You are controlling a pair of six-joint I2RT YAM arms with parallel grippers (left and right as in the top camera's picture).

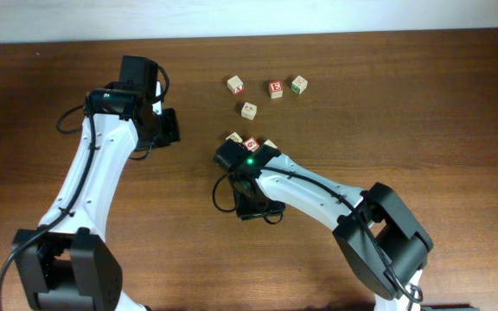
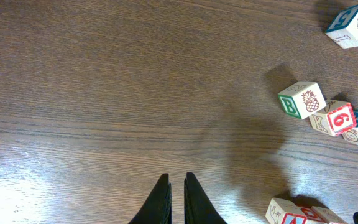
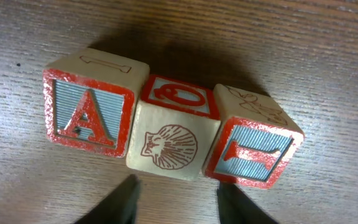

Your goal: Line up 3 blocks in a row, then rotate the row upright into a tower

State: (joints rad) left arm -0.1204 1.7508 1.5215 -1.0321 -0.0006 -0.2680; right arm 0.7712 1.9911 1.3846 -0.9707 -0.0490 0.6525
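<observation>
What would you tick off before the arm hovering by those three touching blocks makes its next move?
1. Fingers of the right gripper apart with nothing between them: ok.
2. Gap lined up with the middle block: ok.
3. Room for fingers on either side of it: not ok; the A block and the right-hand block touch it.
4. Height above the blocks: cannot tell.
5. The left gripper shut and out of the way, over bare table: ok.
</observation>
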